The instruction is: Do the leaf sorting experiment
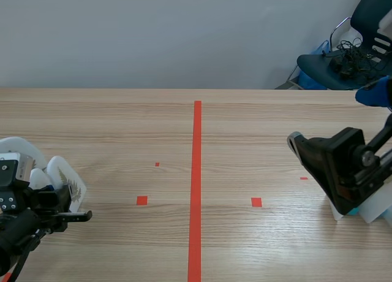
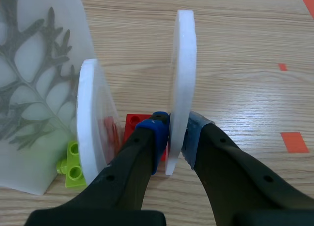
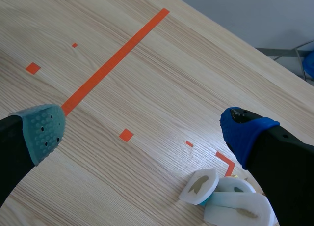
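The thin white foam leaf card (image 2: 180, 83) shows only its edge in the left wrist view, but its picture is seen in the scene view. A small red block (image 2: 131, 127) is partly hidden behind it. The card is turned on its thin side, its long way pointing straight ahead from the left claw (image 2: 175, 133), which pinches it at the table's left side. The right claw (image 3: 142, 125) is spread wide, holding nothing.

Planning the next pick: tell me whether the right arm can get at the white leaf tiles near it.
Probably yes: the right gripper is open, and the white leaf tiles lie close beside it, with nothing covering them.
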`<state>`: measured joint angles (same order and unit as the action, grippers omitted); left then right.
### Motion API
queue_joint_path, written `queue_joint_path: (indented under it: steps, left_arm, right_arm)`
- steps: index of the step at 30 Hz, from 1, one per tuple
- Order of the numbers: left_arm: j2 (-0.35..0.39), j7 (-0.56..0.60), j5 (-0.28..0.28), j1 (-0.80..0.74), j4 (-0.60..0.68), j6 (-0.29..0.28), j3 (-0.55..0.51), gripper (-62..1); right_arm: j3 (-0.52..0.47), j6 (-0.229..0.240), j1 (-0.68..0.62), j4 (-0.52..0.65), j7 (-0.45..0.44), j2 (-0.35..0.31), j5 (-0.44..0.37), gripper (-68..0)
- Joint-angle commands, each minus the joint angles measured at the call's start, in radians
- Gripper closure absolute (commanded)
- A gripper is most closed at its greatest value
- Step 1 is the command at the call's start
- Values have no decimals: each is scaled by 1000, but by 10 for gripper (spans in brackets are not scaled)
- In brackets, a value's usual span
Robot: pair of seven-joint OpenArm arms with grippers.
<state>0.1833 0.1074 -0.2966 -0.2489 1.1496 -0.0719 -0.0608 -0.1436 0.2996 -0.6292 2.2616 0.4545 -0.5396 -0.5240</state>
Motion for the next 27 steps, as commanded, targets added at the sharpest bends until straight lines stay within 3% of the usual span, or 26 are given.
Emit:
queue_joint_path:
  steps: [1,5,7,14,25,27]
  left_arm:
    - [11,17,-3,3,21,2,-13,-66]
    - [27,32,-3,3,21,2,-13,-73]
    - [31,31,-3,2,21,-4,-13,-113]
    - [39,23,-3,-18,90,-32,-13,-359]
    - [111,-114,-8,-160,582,-35,-50,-376]
    - [128,-155,-29,-193,675,-43,-62,-419]
  right_arm:
    - [-12,-4,11,-1,-7,0,-4,-679]
    - [-12,-4,11,-1,-7,0,-4,-679]
    - [-12,-4,11,-1,-7,0,-4,-679]
    - [-12,-4,11,-1,-7,0,-3,-679]
    - [-12,-3,11,-1,-7,0,-3,-679]
    - [-12,-4,11,-1,-8,0,-3,-679]
